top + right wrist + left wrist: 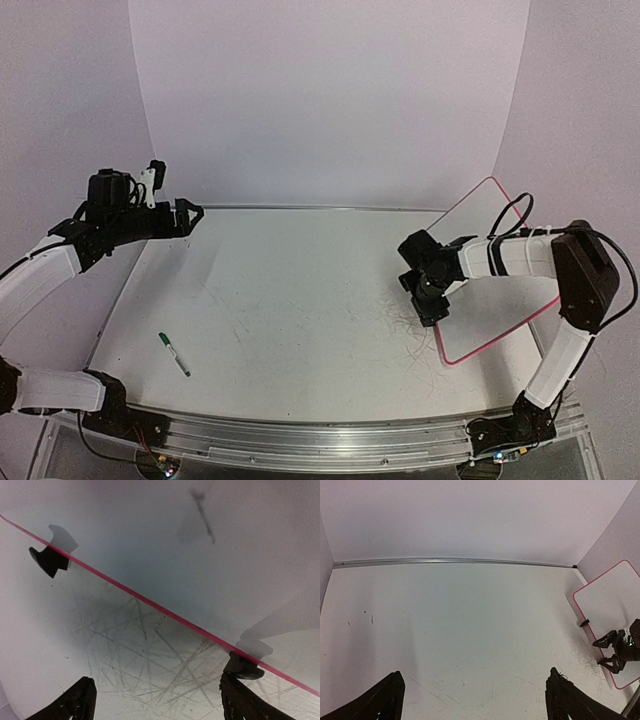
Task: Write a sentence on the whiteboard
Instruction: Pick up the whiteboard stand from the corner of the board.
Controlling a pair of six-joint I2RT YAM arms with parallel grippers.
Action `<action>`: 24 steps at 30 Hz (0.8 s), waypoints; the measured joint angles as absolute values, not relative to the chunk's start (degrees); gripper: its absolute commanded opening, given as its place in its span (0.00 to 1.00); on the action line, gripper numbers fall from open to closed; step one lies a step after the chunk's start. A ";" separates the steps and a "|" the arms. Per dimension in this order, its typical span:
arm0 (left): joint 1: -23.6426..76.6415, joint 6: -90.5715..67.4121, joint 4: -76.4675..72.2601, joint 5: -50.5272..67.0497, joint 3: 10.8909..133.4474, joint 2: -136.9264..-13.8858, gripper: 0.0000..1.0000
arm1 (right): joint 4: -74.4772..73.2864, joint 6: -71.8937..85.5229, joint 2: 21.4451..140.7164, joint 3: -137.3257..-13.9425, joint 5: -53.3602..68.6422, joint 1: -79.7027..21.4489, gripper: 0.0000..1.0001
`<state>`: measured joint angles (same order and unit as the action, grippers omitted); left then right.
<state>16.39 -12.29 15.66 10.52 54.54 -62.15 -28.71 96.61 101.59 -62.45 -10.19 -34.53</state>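
The whiteboard (pixel 492 312) lies at the table's right side, glossy white with a thin red rim (pixel 150 602) and two black clip feet (pixel 49 561) on its left edge. No sentence shows on its face in any view. My right gripper (pixel 430 303) hovers low over the scratched table just outside that edge, open, with nothing between its fingers (pixel 157 702); its right finger (pixel 250 700) is close to the nearer clip foot (pixel 243 667). My left gripper (pixel 186 216) is raised at the far left, open and empty (pixel 475 700). A green marker (pixel 173 354) lies on the table at front left.
The table top (pixel 300 300) is white and scuffed, with a dense patch of scratches (pixel 150 665) beside the board. A curved white backdrop (pixel 330 100) closes the far side. The left wrist view shows the whiteboard (pixel 615 600) and my right gripper (pixel 613 653) at its right edge.
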 measured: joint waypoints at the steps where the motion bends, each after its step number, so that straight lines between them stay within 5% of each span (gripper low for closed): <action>1: 16.76 -12.00 15.64 10.22 54.54 -61.94 0.99 | -29.35 97.53 102.90 -63.44 -10.46 -34.91 0.84; 24: 21.61 -10.22 16.62 5.09 54.50 -59.69 0.99 | -53.42 111.16 113.75 -76.54 -22.00 -41.72 0.75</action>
